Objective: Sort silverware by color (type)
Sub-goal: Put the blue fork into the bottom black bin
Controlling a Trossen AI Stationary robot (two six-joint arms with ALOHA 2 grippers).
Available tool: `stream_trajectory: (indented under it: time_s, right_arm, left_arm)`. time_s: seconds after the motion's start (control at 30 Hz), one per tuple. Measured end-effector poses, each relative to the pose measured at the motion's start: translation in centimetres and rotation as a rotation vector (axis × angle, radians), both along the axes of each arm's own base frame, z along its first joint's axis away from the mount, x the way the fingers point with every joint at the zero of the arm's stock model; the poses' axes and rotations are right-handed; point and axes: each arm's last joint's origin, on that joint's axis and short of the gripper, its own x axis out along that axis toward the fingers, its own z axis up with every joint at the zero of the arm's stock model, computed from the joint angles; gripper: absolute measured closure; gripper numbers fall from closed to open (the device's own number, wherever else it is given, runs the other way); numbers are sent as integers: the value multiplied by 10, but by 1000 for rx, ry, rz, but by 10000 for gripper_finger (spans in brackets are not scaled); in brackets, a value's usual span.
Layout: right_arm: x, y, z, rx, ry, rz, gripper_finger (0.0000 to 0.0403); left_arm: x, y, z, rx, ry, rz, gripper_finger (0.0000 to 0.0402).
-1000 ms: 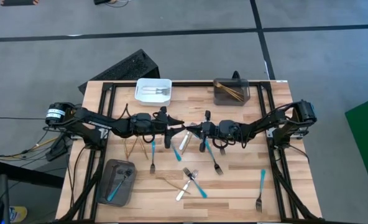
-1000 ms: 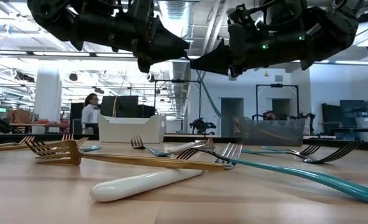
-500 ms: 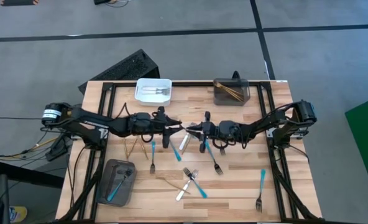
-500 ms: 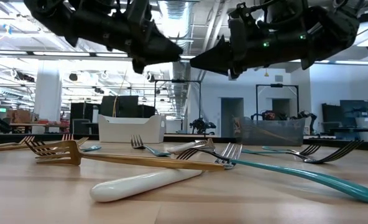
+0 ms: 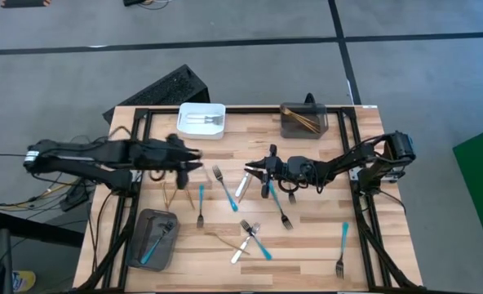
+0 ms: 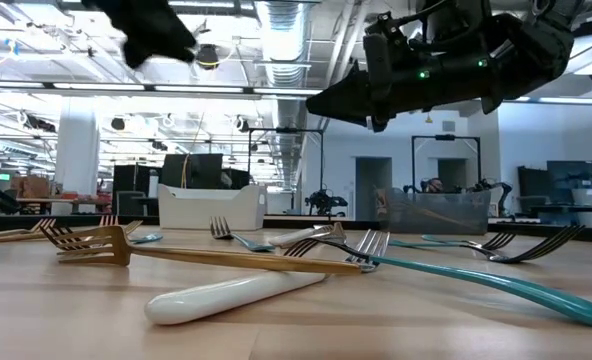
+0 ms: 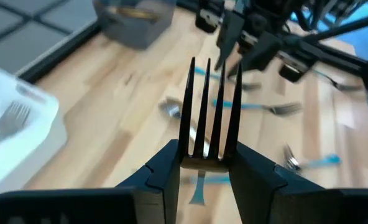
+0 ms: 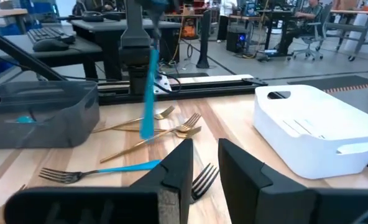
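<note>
My left gripper (image 7: 202,149) is over the table's left half (image 5: 197,157), shut on a blue-handled fork (image 7: 207,106) and lifted off the wood. My right gripper (image 8: 206,149) hovers level over the table's middle (image 5: 248,170), open, with nothing between its fingers. More silverware lies flat on the table. There are gold forks (image 5: 176,194), blue-handled forks (image 5: 223,186) (image 5: 256,238) (image 5: 342,247) and a pale knife (image 5: 241,184). My left gripper pinches the fork at the base of its tines (image 7: 202,163) between its two fingers. The tines run forward past the fingertips. The blue handle (image 8: 148,93) hangs down below the gripper. The fork is clear of the table.
A white bin (image 5: 201,119) with silver pieces stands at the far edge. A clear grey bin (image 5: 303,121) with gold pieces is to its right. A dark grey bin (image 5: 154,237) with blue-handled pieces sits near left. Black frame rails run along both sides.
The two grippers met tip to tip over the table's middle. My left gripper has since drawn back toward the left edge and risen, carrying the blue-handled fork with it. My right gripper has kept its place and has let go.
</note>
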Motion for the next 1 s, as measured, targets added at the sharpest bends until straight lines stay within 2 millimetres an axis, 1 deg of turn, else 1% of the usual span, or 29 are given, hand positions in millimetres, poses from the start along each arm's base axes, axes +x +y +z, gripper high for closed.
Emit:
stream_trajectory:
  time_s: [0.13, 0.27, 0.37, 0.47, 0.6, 0.77, 1.0]
  right_arm:
    - [0, 0, 0, 0, 0, 1, 301]
    - [0, 0, -1, 2, 5, 0, 301]
    - [0, 0, 0, 2, 5, 0, 301]
    - [0, 0, 0, 2, 4, -2, 301]
    - [0, -3, 1, 30, -12, -13, 301]
    - [0, -6, 0, 67, -19, -24, 301]
    - [0, -6, 1, 72, -21, -23, 301]
  left_arm:
    - [-19, -8, 29, -68, 36, -17, 297]
    - [-29, -19, 39, -185, 94, -74, 298]
    - [-36, -26, 36, -285, 166, -105, 298]
    - [-40, -33, 31, -344, 228, -73, 296]
    - [-43, -41, 29, -379, 260, -75, 296]
    - [-46, -51, 28, -359, 272, -84, 296]
    - [-47, -66, 4, -404, 394, -61, 296]
